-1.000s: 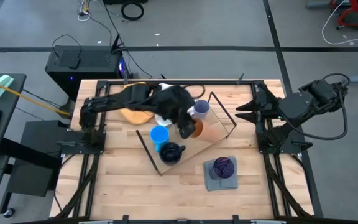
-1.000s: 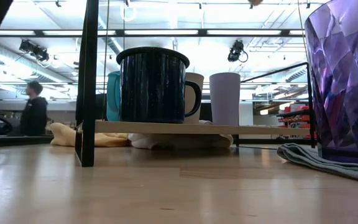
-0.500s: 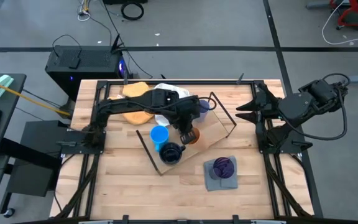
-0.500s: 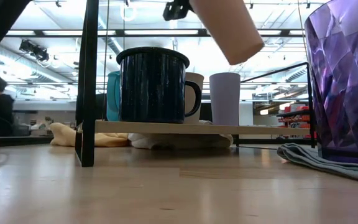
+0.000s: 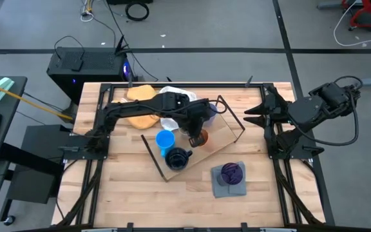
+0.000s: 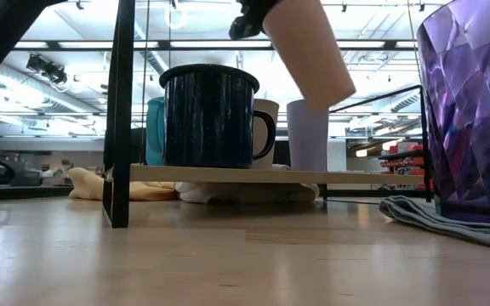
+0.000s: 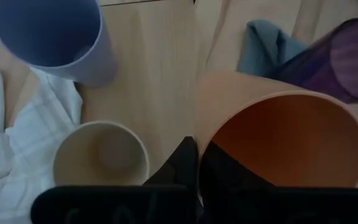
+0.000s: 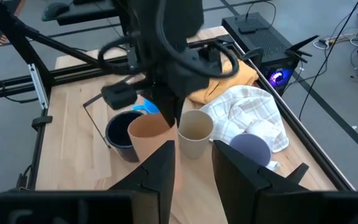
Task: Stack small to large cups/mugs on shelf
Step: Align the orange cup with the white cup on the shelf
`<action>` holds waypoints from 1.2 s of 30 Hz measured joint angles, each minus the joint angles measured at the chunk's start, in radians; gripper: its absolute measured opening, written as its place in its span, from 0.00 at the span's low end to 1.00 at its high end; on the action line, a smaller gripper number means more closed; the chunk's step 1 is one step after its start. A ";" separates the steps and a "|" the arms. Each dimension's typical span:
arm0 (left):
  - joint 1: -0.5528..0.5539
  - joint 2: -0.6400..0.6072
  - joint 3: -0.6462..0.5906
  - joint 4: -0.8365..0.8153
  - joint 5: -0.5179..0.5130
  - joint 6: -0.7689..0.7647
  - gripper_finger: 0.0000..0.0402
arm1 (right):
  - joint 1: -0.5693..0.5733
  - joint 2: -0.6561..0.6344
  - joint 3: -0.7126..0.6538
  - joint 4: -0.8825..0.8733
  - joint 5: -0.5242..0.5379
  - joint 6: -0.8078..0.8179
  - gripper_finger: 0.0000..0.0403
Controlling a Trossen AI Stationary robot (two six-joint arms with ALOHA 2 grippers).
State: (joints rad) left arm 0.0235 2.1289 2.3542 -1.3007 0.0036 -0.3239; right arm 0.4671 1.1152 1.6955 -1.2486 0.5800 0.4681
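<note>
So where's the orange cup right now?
The tall orange cup hangs tilted in the left gripper above the light-wood shelf, beside the beige cup and lavender cup.

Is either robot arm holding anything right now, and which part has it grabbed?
The left gripper holds the orange cup by its rim, one finger inside and one outside, lifted and tilted above the shelf. The right gripper holds nothing.
</note>
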 joint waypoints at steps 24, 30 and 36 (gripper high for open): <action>0.018 0.011 0.002 -0.147 0.018 -0.147 0.02 | 0.000 0.018 0.000 0.002 0.000 0.026 0.28; 0.012 0.011 0.002 -0.137 0.016 -0.195 0.02 | 0.000 0.018 0.000 0.011 0.000 0.026 0.28; 0.000 0.014 0.002 -0.086 -0.003 -0.217 0.02 | 0.000 0.018 0.000 0.017 0.003 0.026 0.28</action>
State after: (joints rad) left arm 0.0239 2.1431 2.3560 -1.3869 0.0008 -0.5409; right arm 0.4671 1.1332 1.6955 -1.2319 0.5827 0.4942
